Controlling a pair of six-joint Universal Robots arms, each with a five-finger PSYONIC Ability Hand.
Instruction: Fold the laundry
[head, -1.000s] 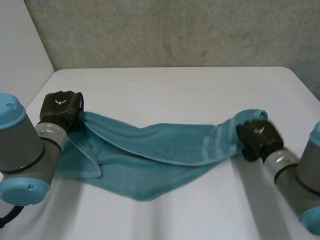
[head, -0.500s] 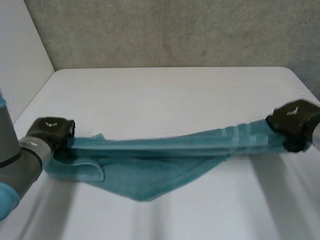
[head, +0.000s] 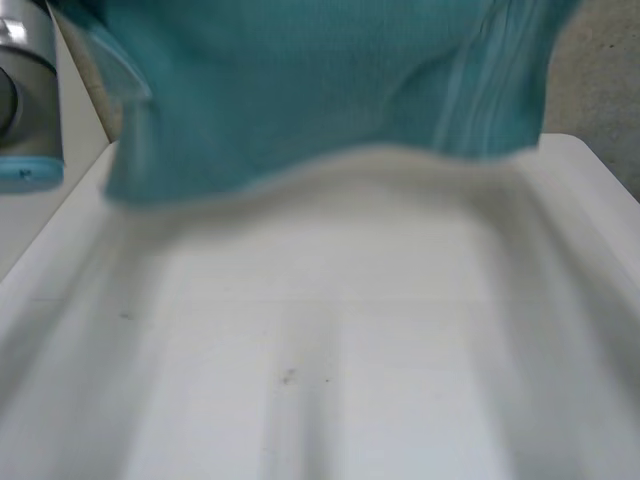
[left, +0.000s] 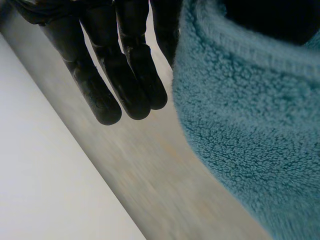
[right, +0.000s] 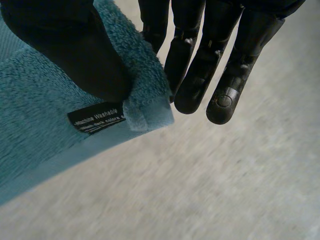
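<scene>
Head view: the towel (head: 320, 90) hung as a broad sheet across the upper part of the frame. Its wavy lower edge was clear of the table (head: 330, 330), and the left arm (head: 25, 100) was raised at the upper left. Half a second before, the same towel was stretched as a low band between the two hands, with its sagging middle on the table, so both arms had lifted it and let it drop open. In the left wrist view, the left hand (left: 107, 75) kept its fingers straight and close together, with the thick towel edge clamped beside them under the thumb. In the right wrist view, the right hand (right: 210, 60) pinched a towel corner between the thumb (right: 70, 50) and straight fingers, just beside the black care label (right: 97, 120). Judged from this, the lift had shaken out the bunched cloth. No fold was made yet. The towel would likely need to be laid flat on the table before folding.
</scene>
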